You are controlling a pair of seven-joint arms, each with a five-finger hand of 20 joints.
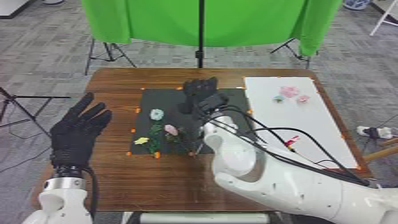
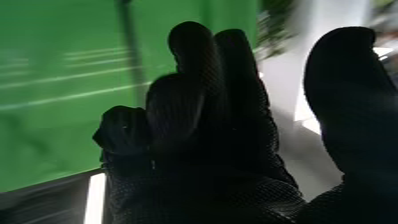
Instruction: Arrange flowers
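Leftward of right hand (image 1: 201, 93), white flower (image 1: 156, 114)

Lab-like room with green backdrop (image 1: 253, 25)

Green cloth backdrop (image 1: 213, 25) on a black stand (image 1: 201, 54), grey carpeted floor (image 1: 44, 50), brown wooden table (image 1: 107, 185)

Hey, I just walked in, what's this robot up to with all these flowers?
It seems to be arranging them. Its right hand is over the dark mat, open, with no flower visible in its grasp. Pale, pink and yellow flowers lie on that mat, and more pink blooms are on the white sheet. The left hand is off to the left, open.
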